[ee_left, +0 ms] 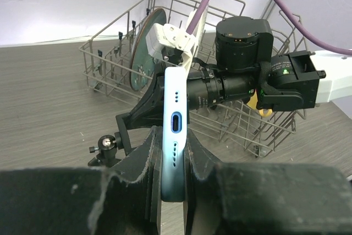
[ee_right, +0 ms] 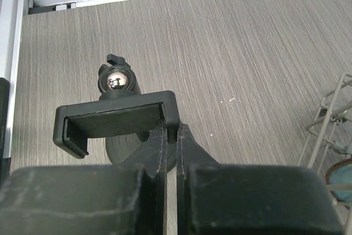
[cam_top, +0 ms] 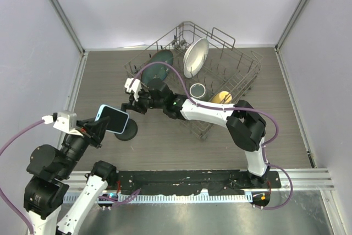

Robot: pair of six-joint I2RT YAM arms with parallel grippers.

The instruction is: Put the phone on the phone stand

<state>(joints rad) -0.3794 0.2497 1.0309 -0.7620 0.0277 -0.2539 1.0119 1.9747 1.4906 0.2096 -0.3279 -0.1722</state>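
1. Phone [cam_top: 113, 118]: glossy black screen, light blue case.
2. Phone stand [ee_right: 115, 122]: matt black; ball joint [ee_right: 120, 81] mirror-silver.
3. Table [cam_top: 165, 147]: grey-brown, fine wood-grain streaks.
4. Rack [cam_top: 242, 72]: grey wire, with a white plate [cam_top: 196, 57], a dark teal plate [cam_top: 161, 61] and a yellow item [cam_top: 221, 98].
5. Cable [ee_left: 203, 1]: purple.

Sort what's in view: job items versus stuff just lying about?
Job: phone, in left fingers; phone stand, gripped by right fingers.
Lying about: dish rack, white plate, dark plate, cup, yellow item.
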